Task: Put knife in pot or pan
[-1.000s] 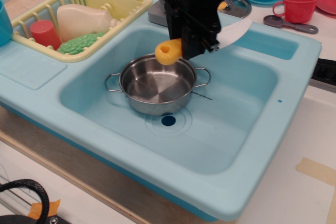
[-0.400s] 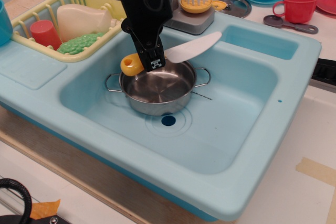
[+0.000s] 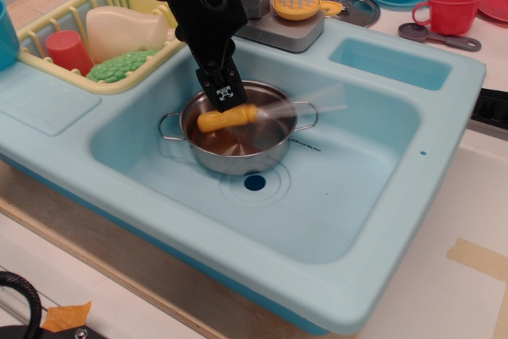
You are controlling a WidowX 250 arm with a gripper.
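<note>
The knife [image 3: 228, 119] has a yellow handle and a white blade. It is still falling over the steel pot [image 3: 238, 144] in the sink, handle over the pot's left part and blade blurred out over the right rim. My gripper [image 3: 222, 97] is just above the handle, pointing down over the pot's back left rim. The gripper is sharp while the blade is smeared, so the knife is moving free of the fingers. The jaws look parted and hold nothing.
The pot stands in the blue sink basin [image 3: 341, 188] just behind the drain hole [image 3: 254, 182]. A yellow dish rack [image 3: 119, 21] with a red cup is at the back left. A tap and brush [image 3: 295, 1] are behind. Plates, a red mug [image 3: 448, 12] and a lid are at the back right.
The arm moved left and down over the pot. The knife, held tilted above the pot before, has dropped out of the fingers and is now still falling, nearly level, over the pot.
</note>
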